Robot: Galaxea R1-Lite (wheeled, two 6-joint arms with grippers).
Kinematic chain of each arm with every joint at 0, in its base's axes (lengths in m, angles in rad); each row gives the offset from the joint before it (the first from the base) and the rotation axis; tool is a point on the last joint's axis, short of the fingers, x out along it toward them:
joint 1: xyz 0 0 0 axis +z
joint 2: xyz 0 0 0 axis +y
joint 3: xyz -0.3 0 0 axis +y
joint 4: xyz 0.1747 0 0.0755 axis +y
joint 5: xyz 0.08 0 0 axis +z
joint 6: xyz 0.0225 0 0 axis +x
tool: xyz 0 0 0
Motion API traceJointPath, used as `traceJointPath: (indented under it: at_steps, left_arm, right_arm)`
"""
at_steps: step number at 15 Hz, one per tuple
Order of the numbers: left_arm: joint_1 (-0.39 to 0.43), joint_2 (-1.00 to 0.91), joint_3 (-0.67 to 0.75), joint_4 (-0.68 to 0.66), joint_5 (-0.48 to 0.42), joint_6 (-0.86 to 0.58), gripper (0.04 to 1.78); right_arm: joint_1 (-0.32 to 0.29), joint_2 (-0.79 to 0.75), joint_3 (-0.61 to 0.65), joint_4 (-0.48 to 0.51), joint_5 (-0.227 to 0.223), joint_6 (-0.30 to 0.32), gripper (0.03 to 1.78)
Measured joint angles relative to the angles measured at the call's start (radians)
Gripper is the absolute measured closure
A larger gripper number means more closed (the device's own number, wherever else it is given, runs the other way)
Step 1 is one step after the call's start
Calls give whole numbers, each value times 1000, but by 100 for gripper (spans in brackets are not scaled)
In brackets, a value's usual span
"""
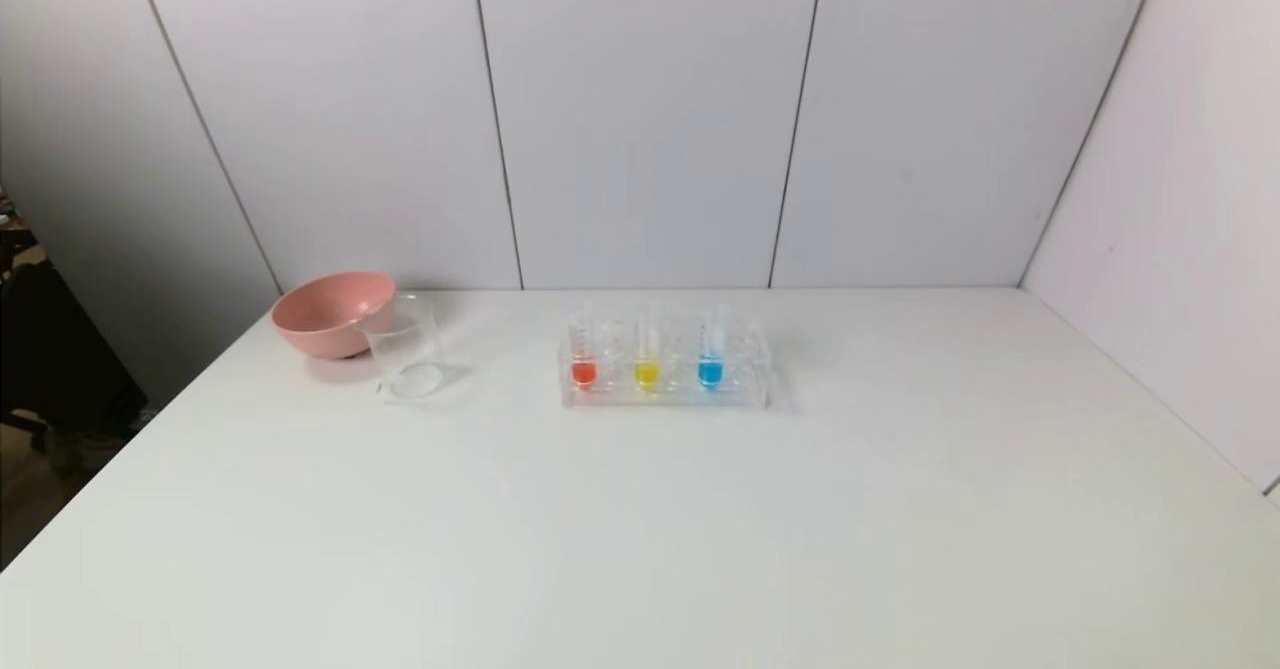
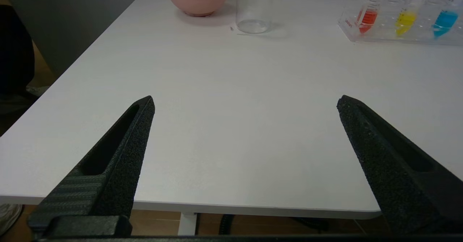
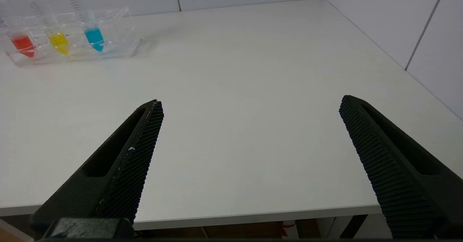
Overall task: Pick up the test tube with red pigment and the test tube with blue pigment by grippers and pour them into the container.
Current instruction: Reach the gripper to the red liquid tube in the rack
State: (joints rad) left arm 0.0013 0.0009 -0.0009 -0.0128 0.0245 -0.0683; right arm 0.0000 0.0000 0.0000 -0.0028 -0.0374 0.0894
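1. Where the white counter (image 1: 640, 529) ends nearest the robot, the left hand (image 2: 246, 102) and right hand (image 3: 251, 102) hover spread wide, holding nothing.
2. Mid-counter, a clear rack (image 1: 665, 389) holds upright the test tube with red pigment (image 1: 583, 354), a yellow tube (image 1: 647, 354) and the test tube with blue pigment (image 1: 711, 351).
3. Left of it stands the container (image 1: 405, 349), apparently empty.
4. Just behind, a pink bowl (image 1: 330, 311).

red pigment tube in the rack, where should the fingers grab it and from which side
Probably the upper part of the red pigment tube above the clear rack, coming from the robot's near side. It stands upright, its lower end sits inside the rack, and the yellow tube crowds one side.
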Motion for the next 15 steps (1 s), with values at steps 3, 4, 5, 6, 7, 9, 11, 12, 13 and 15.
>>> traceJointPath:
  at_steps: [3,4,5,6,7,9,11,12,13,15]
  left_arm:
    - [0,0,1,5,-1,2,6]
    - [0,0,1,4,-1,2,6]
    - [0,0,1,2,-1,1,6]
    - [0,0,1,1,0,1,6]
    - [0,0,0,1,1,2,6]
    - [0,0,-5,7,3,11,6]
    - [-1,15,-44,16,-8,13,6]
    - [-1,41,-70,16,-13,13,6]
    - [-3,77,-101,14,-16,11,6]
    - [-17,177,-175,6,-18,8,6]
  right_arm:
    - [0,0,0,0,0,0,4]
    - [0,0,0,0,0,0,4]
    - [0,0,0,0,0,0,4]
    - [0,0,0,0,0,0,4]
    - [0,0,0,0,0,0,4]
    - [0,0,0,0,0,0,4]
    - [0,0,0,0,0,0,4]
    - [0,0,0,0,0,0,4]
    - [0,0,0,0,0,0,4]
    - [0,0,0,0,0,0,4]
